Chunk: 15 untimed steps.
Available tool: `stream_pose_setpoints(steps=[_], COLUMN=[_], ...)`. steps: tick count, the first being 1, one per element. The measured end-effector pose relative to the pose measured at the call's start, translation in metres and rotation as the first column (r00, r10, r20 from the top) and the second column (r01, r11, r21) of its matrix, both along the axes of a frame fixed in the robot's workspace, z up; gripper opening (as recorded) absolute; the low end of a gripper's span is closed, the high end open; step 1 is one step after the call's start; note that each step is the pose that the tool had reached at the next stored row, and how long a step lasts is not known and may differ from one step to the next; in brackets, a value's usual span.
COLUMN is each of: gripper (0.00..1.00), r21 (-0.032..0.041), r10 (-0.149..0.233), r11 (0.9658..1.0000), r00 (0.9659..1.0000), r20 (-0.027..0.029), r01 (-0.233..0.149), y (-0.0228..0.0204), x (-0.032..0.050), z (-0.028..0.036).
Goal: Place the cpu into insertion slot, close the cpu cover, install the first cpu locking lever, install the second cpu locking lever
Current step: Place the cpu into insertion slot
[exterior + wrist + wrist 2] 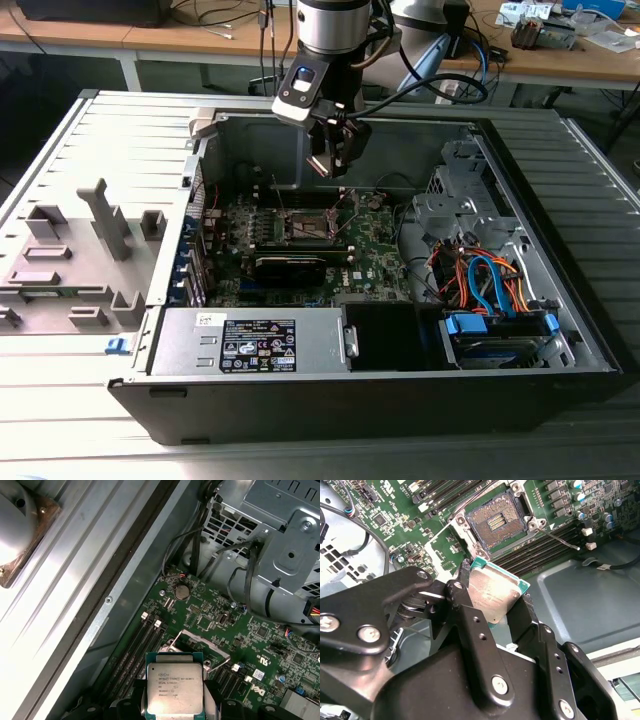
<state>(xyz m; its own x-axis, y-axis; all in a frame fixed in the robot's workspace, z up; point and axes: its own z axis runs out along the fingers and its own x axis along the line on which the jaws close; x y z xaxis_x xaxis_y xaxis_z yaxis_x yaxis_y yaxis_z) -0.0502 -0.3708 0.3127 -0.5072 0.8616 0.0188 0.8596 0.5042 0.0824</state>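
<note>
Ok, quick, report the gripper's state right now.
The gripper is closed on the cpu, gripping it by its edges and holding it up off the board. The insertion slot is uncovered and empty.

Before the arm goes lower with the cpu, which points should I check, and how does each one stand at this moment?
1. The cpu in grip: ok, clamped by its edges in the gripper.
2. The insertion slot uncovered: ok, contact field bare.
3. One locking lever released: ok, it sticks out beside the slot.
4. The cpu squared with the slot: cannot tell.
5. The cpu seated: not ok, it hangs apart from the slot.
</note>
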Motion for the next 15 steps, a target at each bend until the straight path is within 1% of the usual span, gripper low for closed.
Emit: stream_pose_setpoints(steps=[15], gripper=[0.54], r21=[0.0000], r10=[-0.014], r11=[0.9999], r00=[0.9999], r20=[0.0000], r01=[0.014], y=[0.0000], x=[0.0000], z=[-0.0001])
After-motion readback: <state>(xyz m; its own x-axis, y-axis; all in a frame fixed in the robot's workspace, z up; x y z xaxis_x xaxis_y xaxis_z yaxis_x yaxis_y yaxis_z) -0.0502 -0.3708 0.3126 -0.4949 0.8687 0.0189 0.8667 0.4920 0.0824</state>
